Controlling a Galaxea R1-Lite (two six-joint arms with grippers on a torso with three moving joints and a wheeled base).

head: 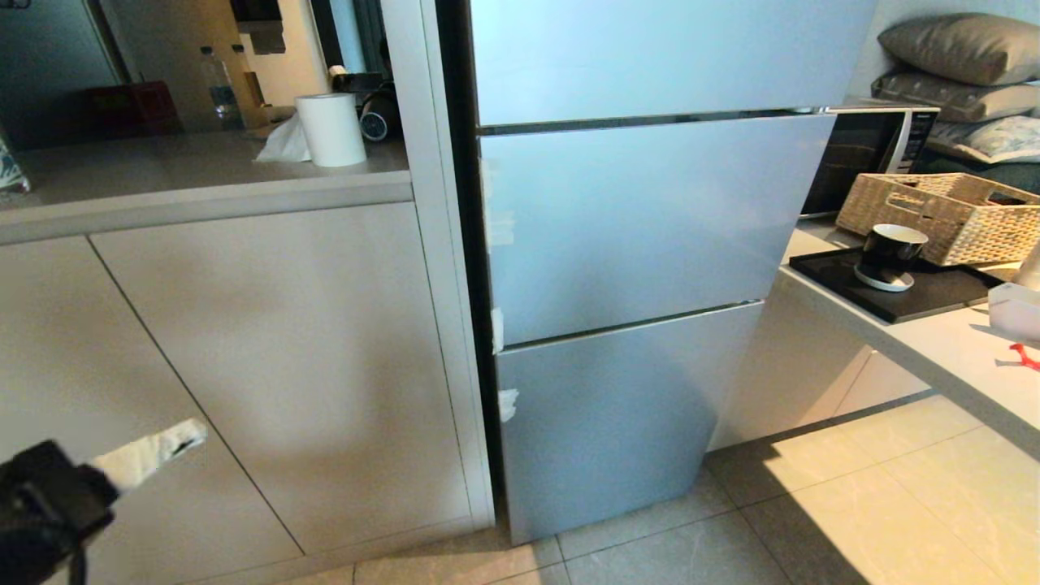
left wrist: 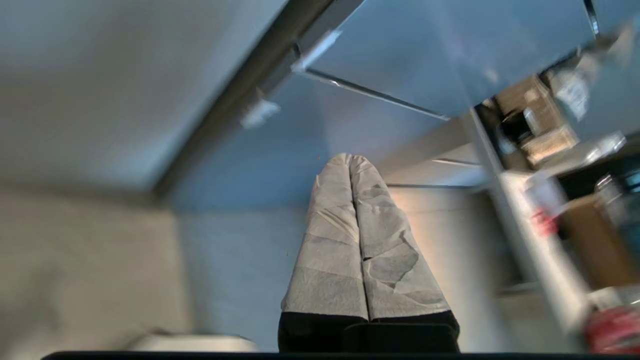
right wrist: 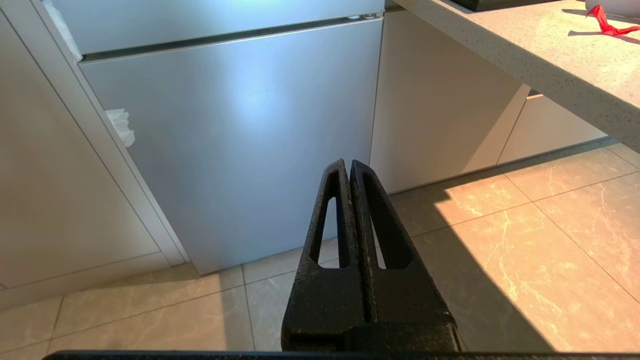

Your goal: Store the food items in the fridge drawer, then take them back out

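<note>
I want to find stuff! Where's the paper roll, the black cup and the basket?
paper roll [head: 331,128], head view, middle of its side.
black cup [head: 888,253], head view, its dark side.
basket [head: 910,218], head view, front woven wall.

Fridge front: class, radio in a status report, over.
Left end effector shut, empty, low left. Right end effector shut, empty. Fridge doors all closed; drawer, food unseen.

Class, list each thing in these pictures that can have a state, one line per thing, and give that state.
Top fridge door: shut.
Middle fridge panel: shut.
Bottom fridge panel: shut.
Left gripper: shut, empty, raised before the cabinet.
Right gripper: shut, empty, pointing at the bottom panel.
Paper roll: upright on the counter.
Black cup: upright on its saucer.
Wicker basket: upright on the worktop.
</note>
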